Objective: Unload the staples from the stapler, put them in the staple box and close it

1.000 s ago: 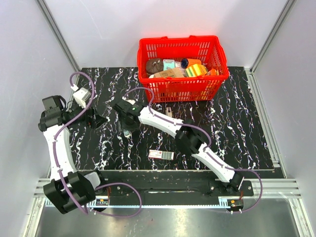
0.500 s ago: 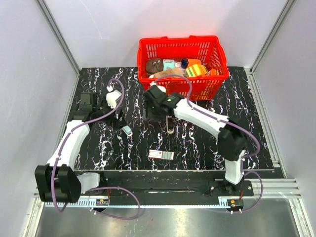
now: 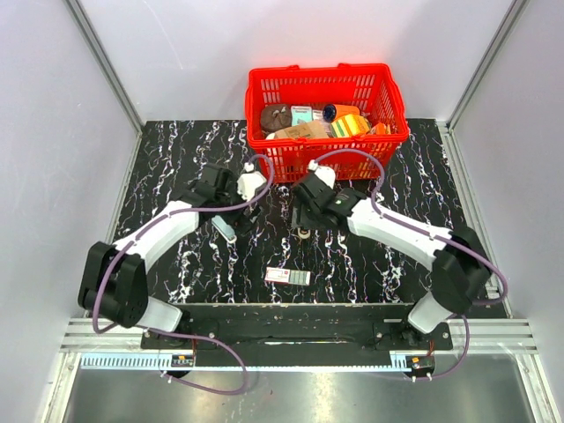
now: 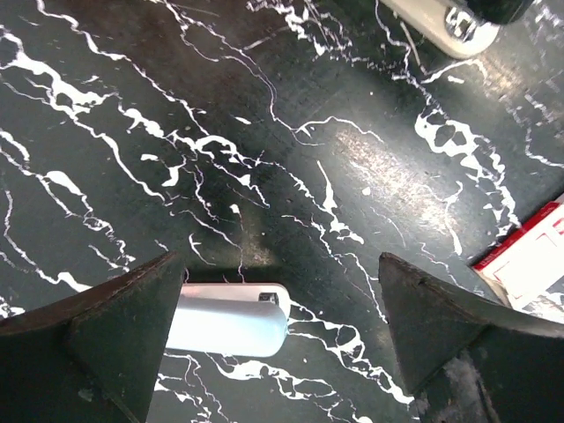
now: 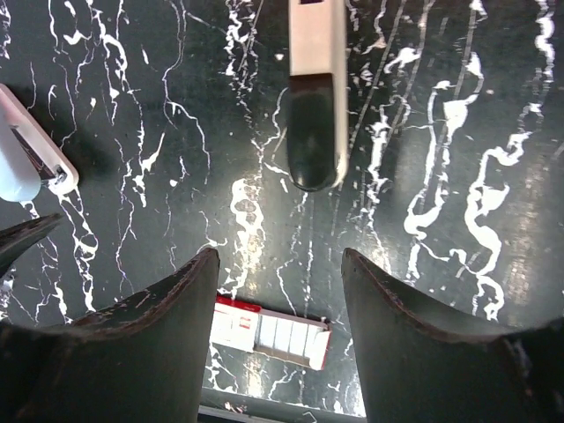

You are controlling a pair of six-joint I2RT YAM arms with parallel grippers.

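Observation:
The stapler (image 5: 314, 132) lies on the black marbled table, pale along its length with a black rounded end. It sits just ahead of my right gripper (image 5: 280, 256), which is open with only table between its fingers. In the top view the right gripper (image 3: 304, 211) hangs over the stapler (image 3: 302, 232), hiding most of it. My left gripper (image 4: 282, 264) is open wide with part of a pale oblong object showing between its fingers. One end of the stapler (image 4: 445, 22) shows at the top right of the left wrist view. In the top view the left gripper (image 3: 231, 210) hovers left of the stapler.
A pale blue and white oblong object (image 4: 227, 317) lies against my left gripper's left finger, also visible as that object (image 3: 224, 231) (image 5: 26, 163). A small red-and-white flat box (image 3: 289, 276) (image 5: 269, 330) lies nearer the front edge. A red basket (image 3: 328, 150) of oddments stands at the back.
Both arms have swung in toward the table's middle. The left gripper opened wider as it came right. The right gripper moved from the left side to over the stapler.

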